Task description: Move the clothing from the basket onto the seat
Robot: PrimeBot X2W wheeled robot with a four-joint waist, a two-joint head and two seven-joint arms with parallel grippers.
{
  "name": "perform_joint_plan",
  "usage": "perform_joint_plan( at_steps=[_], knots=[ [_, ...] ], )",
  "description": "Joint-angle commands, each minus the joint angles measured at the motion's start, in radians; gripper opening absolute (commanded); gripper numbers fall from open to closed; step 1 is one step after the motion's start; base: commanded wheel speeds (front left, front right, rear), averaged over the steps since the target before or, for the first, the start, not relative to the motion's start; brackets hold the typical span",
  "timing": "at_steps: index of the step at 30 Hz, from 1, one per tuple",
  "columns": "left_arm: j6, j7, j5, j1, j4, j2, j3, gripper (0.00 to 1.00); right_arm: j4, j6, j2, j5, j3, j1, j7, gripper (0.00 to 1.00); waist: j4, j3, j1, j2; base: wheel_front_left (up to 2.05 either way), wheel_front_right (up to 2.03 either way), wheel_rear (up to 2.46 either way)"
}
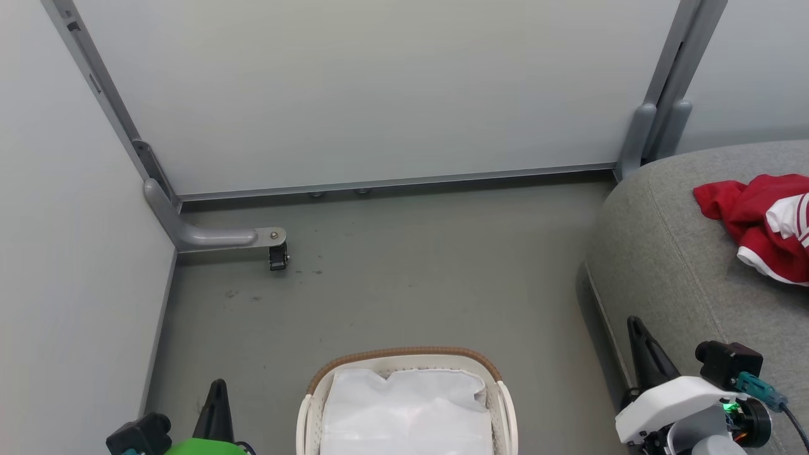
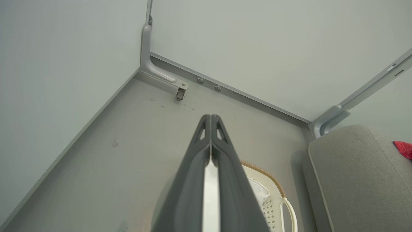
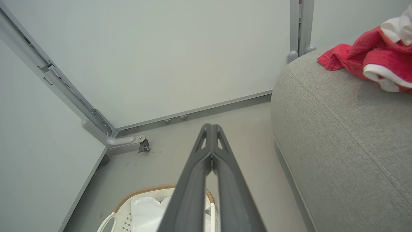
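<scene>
Clothing [image 1: 761, 221] — a heap of red garments with white trim and stripes — lies on the grey seat [image 1: 663, 272] at the far right, well apart from the basket [image 1: 404, 352]. That white perforated basket with its brown woven rim stands on the grey floor [image 1: 411, 272] at the near middle, with a white cloth liner [image 1: 404, 411] inside it. The left end effector [image 1: 218, 387] sits at the near left of the basket, its two dark fingers pressed together and empty. The right end effector [image 1: 634, 328] sits at the near right, just beside the seat's edge — its fingers likewise closed on nothing. Pale partition panels [image 1: 379, 95] wall the far side, with a small caster [image 1: 278, 258] near the far left corner.
</scene>
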Motion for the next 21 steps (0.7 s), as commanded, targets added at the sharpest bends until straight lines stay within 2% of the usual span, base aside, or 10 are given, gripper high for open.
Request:
perform_joint_plan(
  at_steps=[1,21],
  knots=[
    [-0.008,0.007,-0.033,-0.031,-0.019,-0.001,0.014,0.0,-0.022,0.0,-0.005,0.044,-0.005,-0.019,0.007,0.0,0.0,0.0,0.0,0.0,0.0,0.0,0.0],
    [-0.054,0.085,-0.278,-0.07,-0.035,-0.022,0.095,0.0,-0.054,0.0,-0.007,0.368,-0.029,-0.023,0.085,0.0,-0.003,0.006,0.0,0.0,0.0,0.0,0.0]
  ],
)
